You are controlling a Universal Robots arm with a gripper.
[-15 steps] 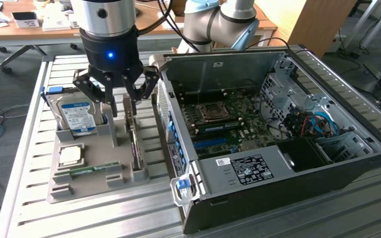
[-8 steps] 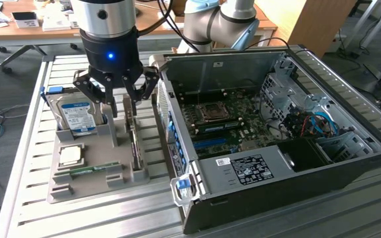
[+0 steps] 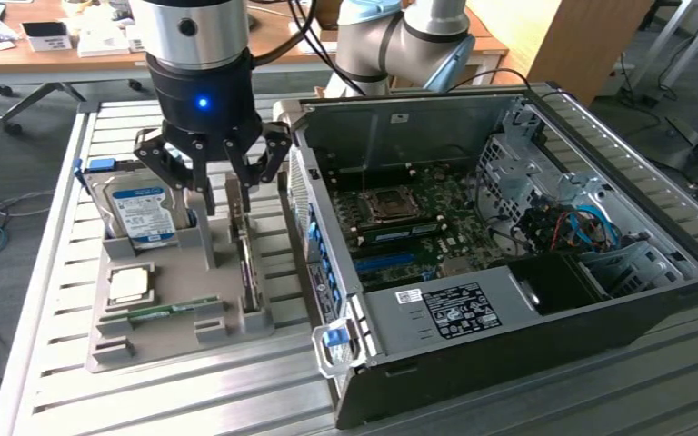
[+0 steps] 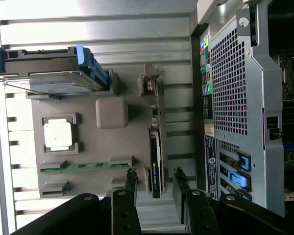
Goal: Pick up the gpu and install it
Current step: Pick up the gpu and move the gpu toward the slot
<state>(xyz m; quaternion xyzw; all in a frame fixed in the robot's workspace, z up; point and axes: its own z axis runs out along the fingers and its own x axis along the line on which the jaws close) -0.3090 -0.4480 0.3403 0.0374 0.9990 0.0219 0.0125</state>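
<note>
Hovering tool (image 3: 225, 193) spread over gpu (image 4: 157, 161) — slatted table (image 3: 58, 272), desk (image 3: 52, 59) behind.

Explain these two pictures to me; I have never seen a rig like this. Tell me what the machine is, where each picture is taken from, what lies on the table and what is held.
The machine is a robot arm ending in a black hand with fingers. One picture comes from a camera standing off the arm and takes in the whole table. The other comes from a camera on the arm's wrist and looks past the fingers.

On the slatted metal table lies a grey tray. It holds a hard drive with a blue label, a square processor chip, a narrow green memory stick and the gpu, a black card standing on its edge. Beside the tray lies an open computer case.

The hand is open, with a finger on either side of the gpu. Nothing is held.
</note>
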